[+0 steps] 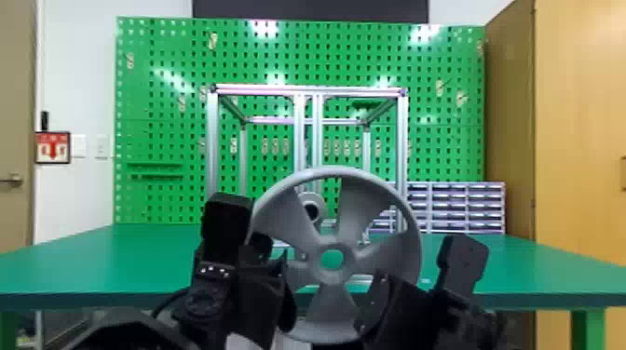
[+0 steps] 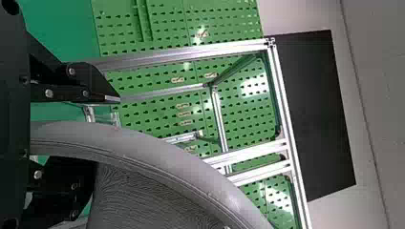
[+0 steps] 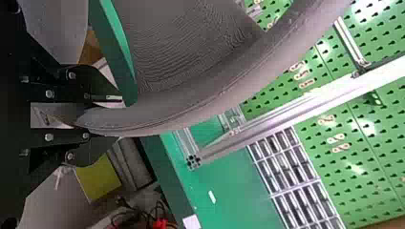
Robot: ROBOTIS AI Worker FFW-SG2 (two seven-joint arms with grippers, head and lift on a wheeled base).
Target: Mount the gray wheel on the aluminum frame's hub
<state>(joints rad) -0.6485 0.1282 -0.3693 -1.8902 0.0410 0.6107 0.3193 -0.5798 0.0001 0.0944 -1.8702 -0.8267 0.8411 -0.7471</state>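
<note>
Hoisting the gray wheel upright in front of the aluminum frame, the right gripper clamped its rim; the left gripper, fingers apart, straddled the rim, also before the frame.

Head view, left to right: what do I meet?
Door → small framed sign with a red arrow → left arm → gray wheel → right arm → tall wooden cabinet.
</note>
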